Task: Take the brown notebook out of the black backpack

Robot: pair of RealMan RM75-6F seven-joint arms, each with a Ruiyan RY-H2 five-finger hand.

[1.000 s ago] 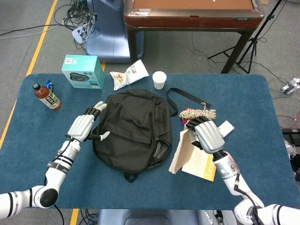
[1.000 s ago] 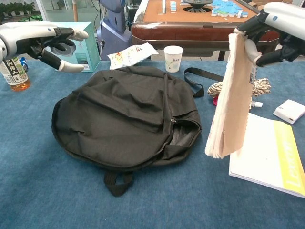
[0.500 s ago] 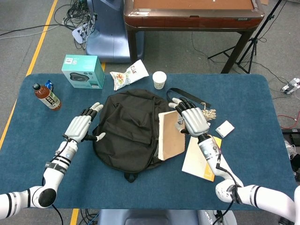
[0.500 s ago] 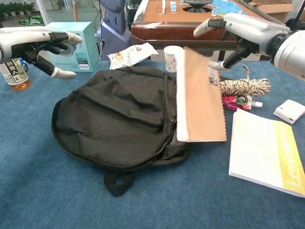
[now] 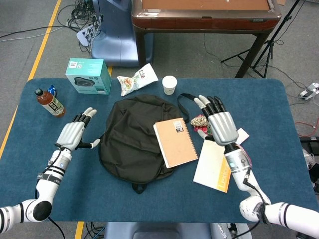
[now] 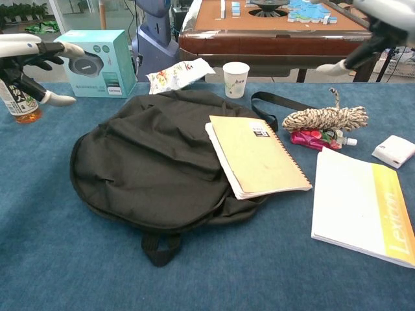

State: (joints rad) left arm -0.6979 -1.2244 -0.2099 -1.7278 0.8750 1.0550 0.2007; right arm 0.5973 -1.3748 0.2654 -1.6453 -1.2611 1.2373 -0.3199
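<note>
The brown notebook [image 5: 175, 142] [image 6: 257, 154] lies flat and face up on the right side of the black backpack [image 5: 130, 142] [image 6: 149, 162], its right edge hanging over onto the blue table. My right hand [image 5: 220, 125] [image 6: 376, 19] hovers to the right of the notebook with fingers spread and nothing in it, above a rope bundle. My left hand [image 5: 73, 133] [image 6: 29, 55] floats open to the left of the backpack, clear of it.
A white-and-yellow book [image 5: 216, 165] [image 6: 366, 214] lies right of the notebook. A rope bundle [image 6: 324, 118], pink tube [image 6: 318, 139] and small white box [image 6: 394, 150] sit at right. Teal box [image 5: 88, 75], snack bag [image 5: 136, 78], paper cup [image 5: 169, 84] and bottle [image 5: 49, 102] line the back left.
The right hand swung the notebook left from upright, let it go, and it fell flat onto the backpack. That hand drew back right. The left hand drifted further left.
</note>
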